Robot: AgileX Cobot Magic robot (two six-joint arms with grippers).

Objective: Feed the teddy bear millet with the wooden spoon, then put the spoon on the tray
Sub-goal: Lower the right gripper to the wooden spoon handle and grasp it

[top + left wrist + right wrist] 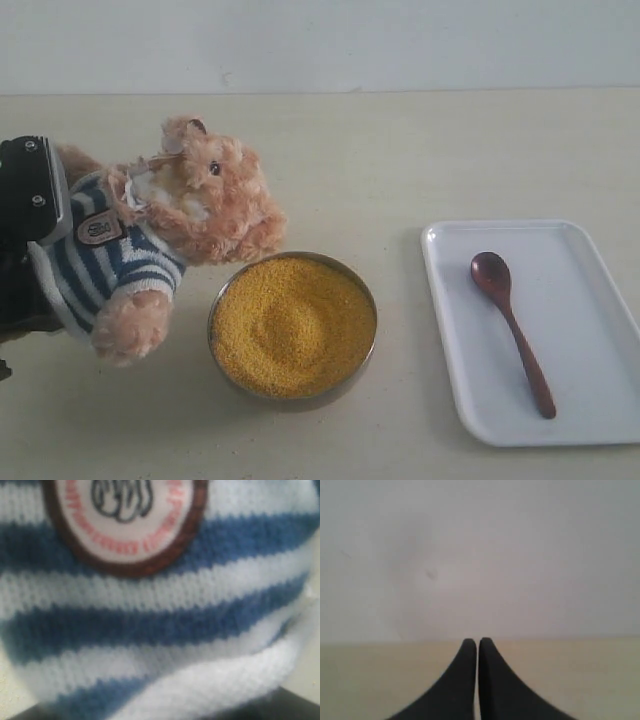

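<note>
The teddy bear [190, 215] in its striped shirt leans tilted toward the metal bowl [371, 345], its face just over the rim. Yellow millet [293, 325] fills the bowl. My left arm's black housing [28, 195] sits behind the bear's back, and the gripper holds its body. In the left wrist view the shirt and badge [125, 520] fill the frame, with a dark finger [300, 705] at the edge. The wooden spoon [510, 325] lies on the white tray [590, 300], right of the bowl. My right gripper [478, 642] is shut and empty, facing the wall, out of the exterior view.
The beige table [400, 160] runs back to a pale wall [320, 40]. The tray reaches the right edge of the exterior view. Bare tabletop lies between bowl and tray and behind them.
</note>
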